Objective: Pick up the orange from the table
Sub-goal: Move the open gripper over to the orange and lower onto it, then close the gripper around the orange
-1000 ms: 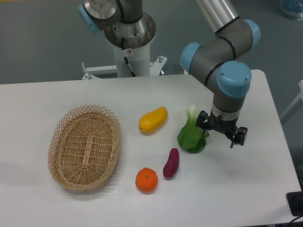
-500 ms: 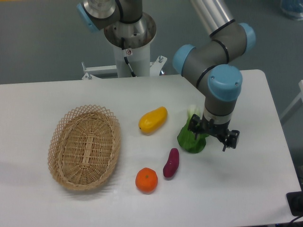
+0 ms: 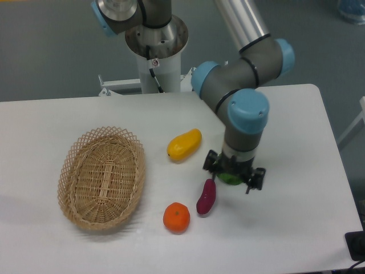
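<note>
So I've got the orange [image 3: 176,217] sitting on the table [image 3: 51,120], just right of the wicker basket [image 3: 102,177] near its lower end, with a purple eggplant-looking thing [image 3: 206,196] just beside it on the far side. Gripper [image 3: 234,178] hangs further right of the basket, over a green veggie [image 3: 229,177], holding nothing, but I can't tell how wide the fingers are. The orange looks firm, light and prone to rolling, so I'd pinch it across the middle
</note>
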### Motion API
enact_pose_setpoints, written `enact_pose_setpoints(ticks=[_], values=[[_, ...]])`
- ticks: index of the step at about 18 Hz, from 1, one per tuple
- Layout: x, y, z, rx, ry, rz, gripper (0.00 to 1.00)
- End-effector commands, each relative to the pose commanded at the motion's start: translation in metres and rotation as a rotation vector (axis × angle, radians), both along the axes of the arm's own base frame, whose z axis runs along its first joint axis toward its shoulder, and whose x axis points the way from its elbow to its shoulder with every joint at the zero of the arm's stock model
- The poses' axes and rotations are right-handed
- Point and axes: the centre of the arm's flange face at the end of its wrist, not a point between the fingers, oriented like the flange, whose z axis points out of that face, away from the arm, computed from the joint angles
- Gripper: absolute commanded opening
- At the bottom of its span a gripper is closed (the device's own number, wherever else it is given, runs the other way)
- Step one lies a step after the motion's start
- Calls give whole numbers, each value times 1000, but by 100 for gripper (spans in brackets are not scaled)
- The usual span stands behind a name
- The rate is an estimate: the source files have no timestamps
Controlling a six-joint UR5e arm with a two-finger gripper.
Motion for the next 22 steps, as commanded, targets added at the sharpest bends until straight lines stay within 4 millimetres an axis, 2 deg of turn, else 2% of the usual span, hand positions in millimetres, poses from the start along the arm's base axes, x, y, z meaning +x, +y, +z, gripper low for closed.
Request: enact_pose_setpoints(ticks=[4,8,12,16,22], values=[[20,32,-12,-4,-12,12,100],[48,52,-27,-19,-27,-37,100],[62,65,-41,-28,-32,-55,100],[67,73,-60,-26,-29,-57,100],[67,76,-73,-37,-35,-61,100]])
